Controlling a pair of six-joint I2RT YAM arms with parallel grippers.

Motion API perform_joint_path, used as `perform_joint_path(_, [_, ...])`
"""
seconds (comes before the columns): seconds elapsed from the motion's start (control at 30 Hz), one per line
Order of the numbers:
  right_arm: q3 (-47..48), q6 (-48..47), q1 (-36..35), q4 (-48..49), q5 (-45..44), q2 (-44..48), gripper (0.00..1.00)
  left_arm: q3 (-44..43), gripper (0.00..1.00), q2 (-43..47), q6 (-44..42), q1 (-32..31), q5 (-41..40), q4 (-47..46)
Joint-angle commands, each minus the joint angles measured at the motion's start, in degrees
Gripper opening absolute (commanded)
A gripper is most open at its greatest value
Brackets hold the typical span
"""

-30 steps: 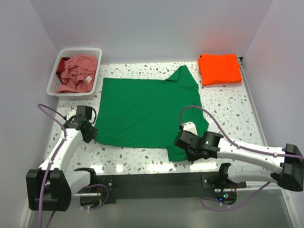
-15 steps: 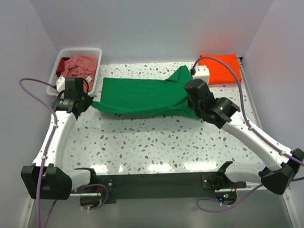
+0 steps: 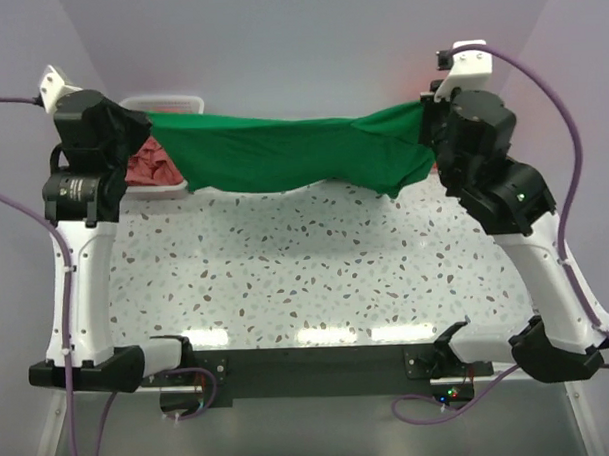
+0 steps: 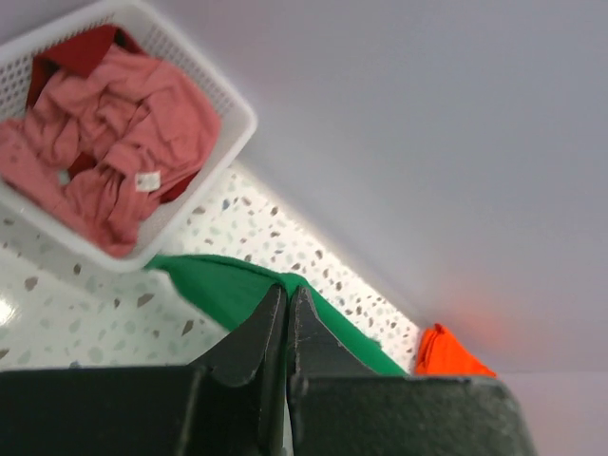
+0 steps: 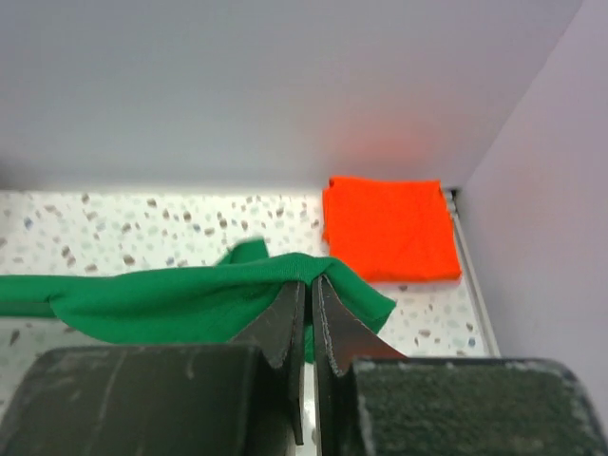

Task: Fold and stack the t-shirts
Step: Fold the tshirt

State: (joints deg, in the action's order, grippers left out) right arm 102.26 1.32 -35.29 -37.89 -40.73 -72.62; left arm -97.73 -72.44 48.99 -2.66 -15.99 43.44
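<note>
The green t-shirt [image 3: 282,154] hangs stretched in the air between both grippers, high above the back of the table. My left gripper [image 3: 141,119] is shut on its left end, which also shows in the left wrist view [image 4: 228,290]. My right gripper [image 3: 425,109] is shut on its right end, seen in the right wrist view [image 5: 190,299]. The folded orange t-shirt [image 5: 389,228] lies at the back right corner. The crumpled pink t-shirt [image 4: 104,142] with a white tag lies in the basket.
The white slatted basket [image 4: 223,128] stands at the back left, partly behind my left arm, with a dark red cloth [image 4: 81,52] under the pink shirt. The speckled table [image 3: 306,268] lies below the hanging shirt. Walls close in at the back and both sides.
Both grippers have risen and moved back and apart, lifting the green t-shirt off the table into a taut hanging span.
</note>
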Motion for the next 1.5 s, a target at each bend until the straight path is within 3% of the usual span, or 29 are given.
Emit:
perform_joint_path(0.0, [8.38, -7.03, 0.13, 0.37, 1.61, 2.04, 0.00, -7.90, 0.00, 2.56, -4.60, 0.19, 1.13, 1.12])
perform_joint_path(0.2, [18.75, -8.88, 0.04, -2.89, 9.77, 5.99, 0.00, -20.38, 0.00, 7.66, -6.45, 0.19, -0.10, 1.83])
perform_joint_path(0.4, [25.35, -9.06, 0.04, -5.53, 16.90, 10.13, 0.00, -31.81, 0.00, 9.95, -9.17, 0.19, 6.23, 3.40])
perform_joint_path(0.53, [27.65, -8.62, 0.13, -6.32, 20.16, 11.18, 0.00, -30.59, 0.00, 12.15, -8.83, 0.19, 7.90, 2.53])
perform_joint_path(0.7, [26.77, -11.25, 0.04, -3.95, 16.66, 9.43, 0.00, -28.75, 0.00, 10.40, -8.39, 0.19, 10.88, 2.44])
perform_joint_path(0.83, [21.51, -14.59, 0.13, 1.65, 10.16, 7.23, 0.00, -20.50, 0.00, 9.08, -7.51, 0.19, 13.35, -1.24])
perform_joint_path(1.0, [5.54, -22.41, 0.22, 13.96, -2.04, 3.73, 0.00, 1.37, 0.00, 7.85, -5.32, 0.19, 11.33, -10.19])
perform_joint_path(1.17, [-6.53, -20.41, 3.64, 20.92, 0.64, -1.46, 0.00, 24.03, 0.00, 4.08, -4.52, 0.11, 11.77, -25.30])
perform_joint_path(1.33, [-13.31, -12.85, 10.75, 23.46, 9.51, -11.21, 0.00, 26.90, 0.00, -11.87, -5.92, -0.07, 8.35, -29.03])
perform_joint_path(1.47, [-8.23, -9.50, 13.93, 23.13, 13.92, -28.56, 0.00, 16.56, 0.00, -27.55, -6.28, -0.07, 5.89, -24.91])
